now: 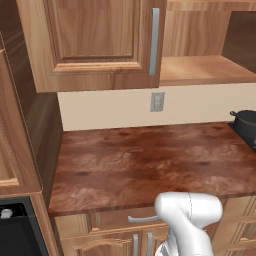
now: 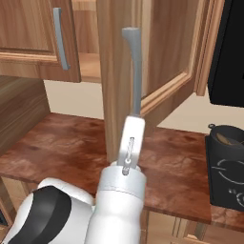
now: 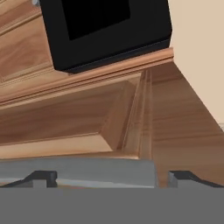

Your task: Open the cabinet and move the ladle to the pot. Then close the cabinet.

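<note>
The cabinet's left door [image 1: 95, 35] is shut. Its right door [image 2: 164, 57] stands swung out over the counter, baring an inside shelf [image 1: 205, 70]. My gripper [image 2: 135, 117] is up at the lower end of that open door's grey bar handle [image 2: 135, 66]. In the hand view the gripper [image 3: 111, 177] is open, and the handle [image 3: 87, 171] lies between the fingertips [image 3: 43, 177], right in front of the raised panel [image 3: 57, 127]. The dark pot [image 2: 229, 134] sits on the stove at the right, also seen as the pot [image 1: 247, 122]. A bronze-brown piece inside it looks like the ladle [image 2: 223, 138].
The brown stone counter [image 1: 150, 160] runs below the cabinet, with a wall outlet [image 1: 157, 101] behind it. A black stove [image 2: 228, 178] stands at the right under a black appliance [image 2: 228, 52]. A tall wooden unit [image 1: 20, 125] closes off the left. Low drawers [image 1: 142, 218] sit under the counter's front edge.
</note>
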